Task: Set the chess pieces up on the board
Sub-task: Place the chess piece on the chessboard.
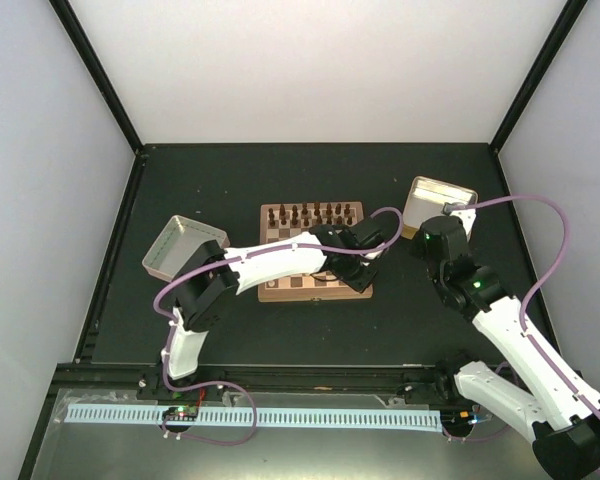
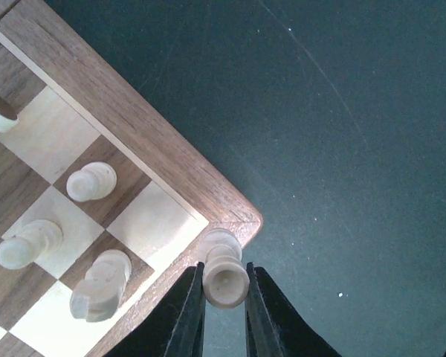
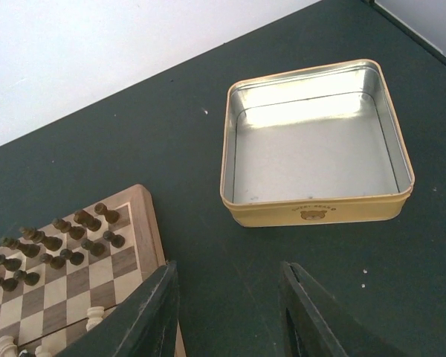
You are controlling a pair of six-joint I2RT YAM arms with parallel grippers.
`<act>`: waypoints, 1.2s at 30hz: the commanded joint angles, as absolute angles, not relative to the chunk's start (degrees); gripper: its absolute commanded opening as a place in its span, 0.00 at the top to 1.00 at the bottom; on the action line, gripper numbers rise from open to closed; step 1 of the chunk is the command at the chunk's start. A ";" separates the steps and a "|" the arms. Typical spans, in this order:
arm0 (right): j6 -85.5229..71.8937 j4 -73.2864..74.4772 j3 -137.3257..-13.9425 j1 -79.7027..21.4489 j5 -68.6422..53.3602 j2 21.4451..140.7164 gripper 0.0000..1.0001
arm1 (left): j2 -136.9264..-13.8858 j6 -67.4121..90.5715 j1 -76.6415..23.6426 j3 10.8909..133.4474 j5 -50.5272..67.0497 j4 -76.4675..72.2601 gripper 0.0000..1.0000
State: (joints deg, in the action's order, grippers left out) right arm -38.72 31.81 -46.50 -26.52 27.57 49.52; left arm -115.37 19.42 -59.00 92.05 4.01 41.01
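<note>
Scanning the top external view: the board [image 1: 315,252] sits mid-table, dark pieces [image 1: 310,213] ranked along its far edge. The left end effector [image 1: 364,272] hovers at the board's near right corner. A cream tin [image 1: 438,203] lies off to the right.

Left wrist: end effector closed on one pale chess piece [image 2: 223,260], pinched upright between the black fingers [image 2: 186,312], over the corner rim. Other chess pieces [image 2: 91,181] occupy nearby squares; the light corner square [image 2: 156,223] is bare.

Right wrist: right end effector [image 3: 227,312] open, nothing between its fingers, aimed at table beside the tin, which looks bare inside.

Step in hand, as I read it: placing a pale piece. Next move likely needs a small shift inward over the bare corner square, lowering, then release without bumping neighbours.
</note>
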 commanded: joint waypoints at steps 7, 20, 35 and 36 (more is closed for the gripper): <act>-39.30 30.86 -45.65 -26.02 28.53 49.66 0.61 | -120.48 19.95 -59.68 99.32 -3.32 46.70 0.83; -39.22 30.76 -45.26 -25.96 28.03 49.82 0.60 | -122.23 20.30 -59.71 99.96 -4.49 47.47 0.82; -39.12 30.88 -45.76 -25.93 27.31 49.43 0.60 | -118.89 20.21 -59.71 100.91 -3.53 47.26 0.76; -39.05 30.93 -45.86 -25.93 27.11 49.16 0.60 | -117.74 20.29 -59.68 100.83 -3.32 47.01 0.76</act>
State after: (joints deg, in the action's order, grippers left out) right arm -38.72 31.81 -45.56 -26.26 26.85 49.84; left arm -121.49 20.12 -59.37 98.26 -3.42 46.72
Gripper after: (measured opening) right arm 0.398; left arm 0.244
